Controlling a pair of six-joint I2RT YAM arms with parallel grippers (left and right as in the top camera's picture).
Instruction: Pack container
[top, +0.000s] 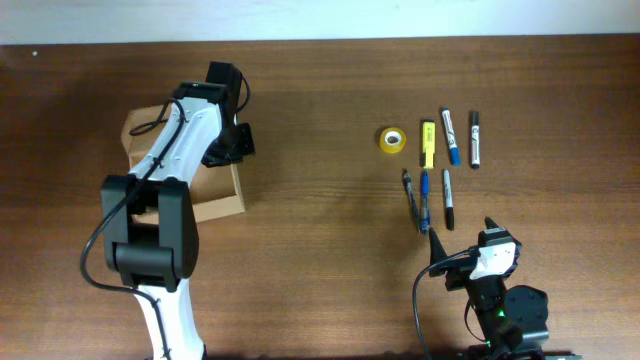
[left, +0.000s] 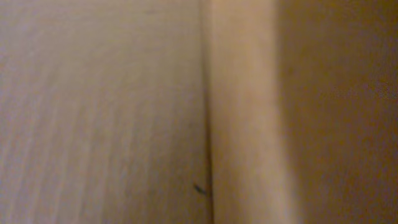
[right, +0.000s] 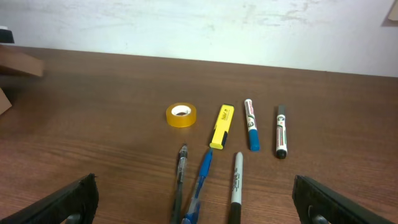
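Cardboard of the box (left: 236, 124) fills the left wrist view, blurred. It sits at the overhead's left under the left gripper (top: 228, 142), whose jaws I cannot tell. The right gripper (right: 196, 205) is spread and empty, short of the pens (right: 205, 177). Pressing this close could shove or crush the box.

**Wood table: 1 box on the left, 7 small items on the right**

The dark wood-grain table (top: 320, 90) carries the container (top: 222, 200) on its left part. Well apart on the right lie a yellow tape roll (top: 392, 140), a yellow highlighter (top: 428, 144), a blue-capped marker (top: 450, 136) and a black marker (top: 475, 139) in 1 row. Just in front lie a dark pen (top: 410, 195), a blue pen (top: 424, 200) and a grey marker (top: 448, 198).
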